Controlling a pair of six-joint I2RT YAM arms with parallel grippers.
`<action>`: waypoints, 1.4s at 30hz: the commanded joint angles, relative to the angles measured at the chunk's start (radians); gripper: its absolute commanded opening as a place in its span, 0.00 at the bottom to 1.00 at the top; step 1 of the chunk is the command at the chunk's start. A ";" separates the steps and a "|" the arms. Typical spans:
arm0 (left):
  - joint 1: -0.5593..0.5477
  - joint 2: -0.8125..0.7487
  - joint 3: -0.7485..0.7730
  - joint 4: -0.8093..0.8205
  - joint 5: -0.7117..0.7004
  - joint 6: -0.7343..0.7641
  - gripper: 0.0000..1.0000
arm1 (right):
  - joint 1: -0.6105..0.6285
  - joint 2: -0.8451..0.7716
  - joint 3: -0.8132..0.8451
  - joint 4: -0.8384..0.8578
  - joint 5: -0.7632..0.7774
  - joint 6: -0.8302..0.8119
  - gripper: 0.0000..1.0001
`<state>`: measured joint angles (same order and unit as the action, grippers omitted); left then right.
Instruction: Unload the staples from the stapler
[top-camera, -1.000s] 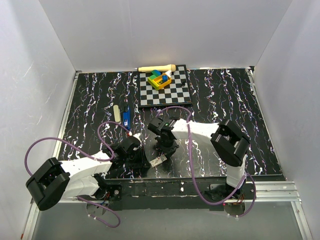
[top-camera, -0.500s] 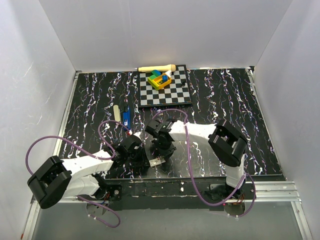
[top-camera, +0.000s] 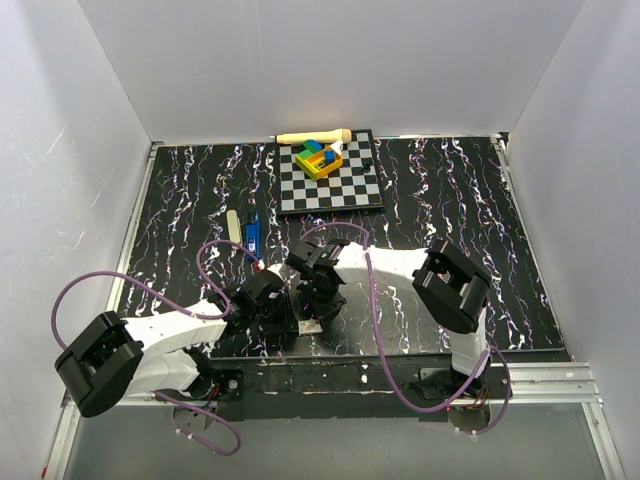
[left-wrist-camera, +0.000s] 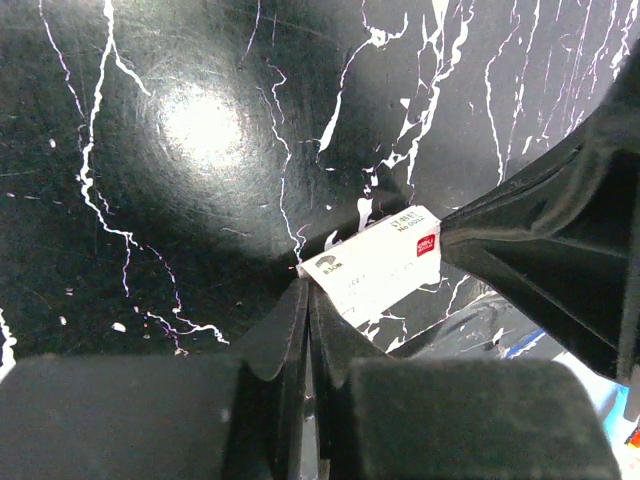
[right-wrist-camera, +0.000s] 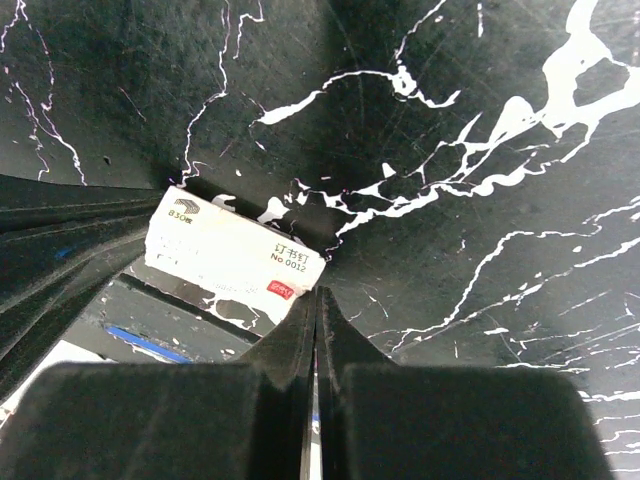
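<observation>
The blue stapler (top-camera: 254, 233) lies on the black marbled table at the left middle, away from both grippers. A small white staple box (top-camera: 310, 326) lies near the table's front edge between the two grippers. My left gripper (top-camera: 292, 324) is shut, its tips touching the box's left end; the left wrist view shows the gripper (left-wrist-camera: 307, 287) and the box (left-wrist-camera: 375, 265). My right gripper (top-camera: 322, 310) is shut, its tips at the box's right end; the right wrist view shows the gripper (right-wrist-camera: 318, 296) and the box (right-wrist-camera: 235, 255). Neither gripper holds anything.
A pale flat stick (top-camera: 232, 222) lies beside the stapler. A checkered board (top-camera: 345, 190) at the back carries coloured toy blocks (top-camera: 320, 158). A wooden handle (top-camera: 313, 136) lies along the back edge. White walls enclose three sides.
My right gripper has moved left and nearer, pushing the white box toward my left gripper. The left gripper has stayed in place.
</observation>
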<state>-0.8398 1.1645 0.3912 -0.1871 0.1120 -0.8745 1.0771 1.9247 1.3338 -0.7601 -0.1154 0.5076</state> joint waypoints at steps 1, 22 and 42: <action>-0.008 0.006 0.034 0.005 -0.021 0.011 0.00 | 0.007 0.017 0.054 0.038 -0.070 -0.006 0.01; -0.012 -0.107 0.159 -0.193 -0.161 0.088 0.26 | -0.121 -0.194 -0.032 -0.042 0.281 0.000 0.18; -0.010 -0.221 0.389 -0.321 -0.327 0.270 0.98 | -0.226 -0.458 -0.030 -0.036 0.436 -0.073 0.49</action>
<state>-0.8467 0.9874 0.6949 -0.4740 -0.1303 -0.6781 0.8627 1.5551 1.2922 -0.7956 0.2447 0.4633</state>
